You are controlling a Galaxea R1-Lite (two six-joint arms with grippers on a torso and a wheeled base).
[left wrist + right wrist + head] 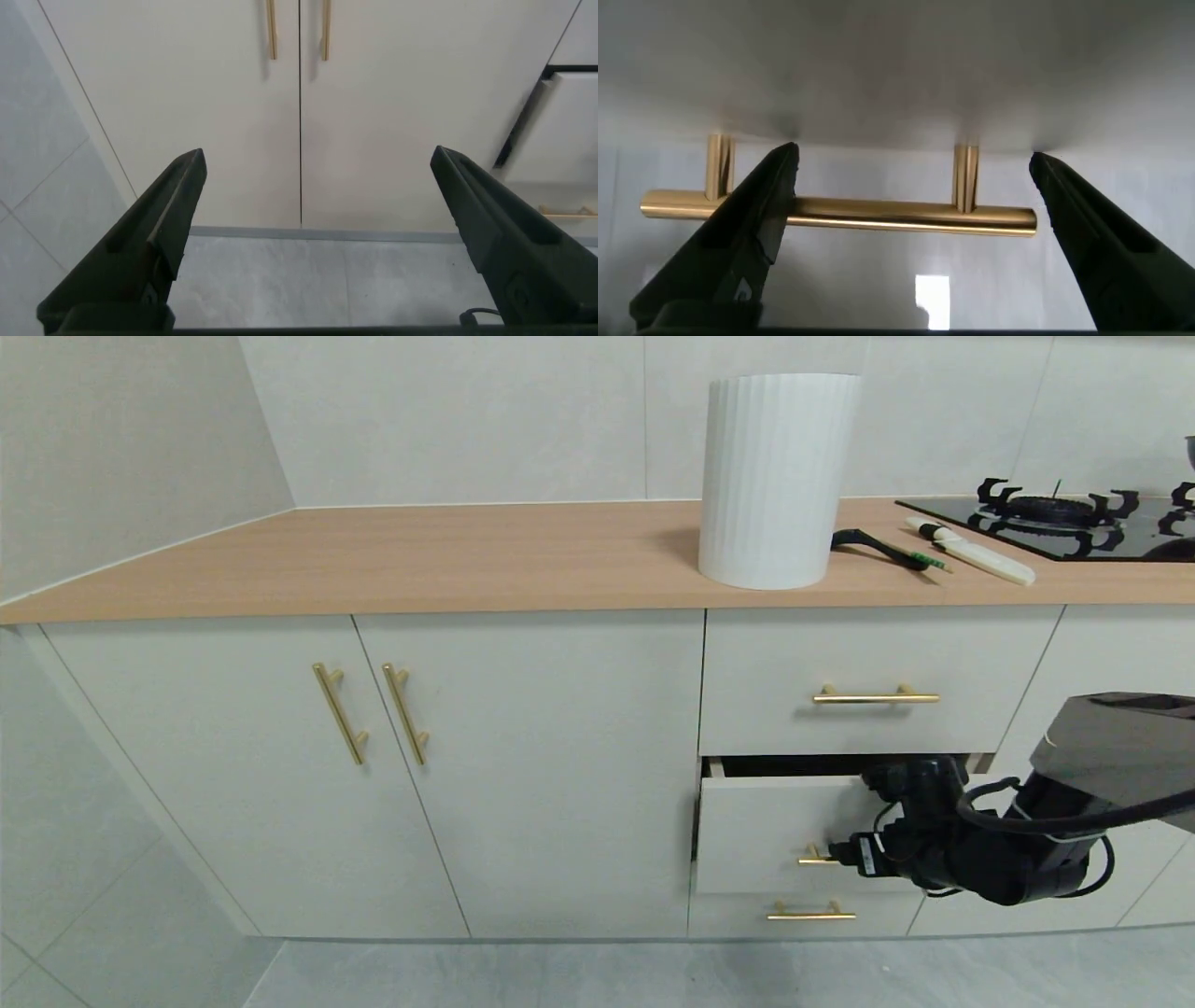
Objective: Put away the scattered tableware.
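The right arm (1027, 859) enters the head view from four o'clock and slants downward, pointing toward nine o'clock, with the right tool (912, 163) spread wide, while the left tool (318, 159) likewise gapes, fingers well apart.

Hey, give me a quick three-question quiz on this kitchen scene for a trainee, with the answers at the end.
1. True or false: the middle drawer is slightly open.
2. Pick one: the open right gripper is at A) the drawer handle, B) a cabinet door handle, C) the floor.
3. Fill in: the black utensil and white utensil lie on the counter between the white canister and the ____.

Key: 1 true; 2 A; 3 stove.
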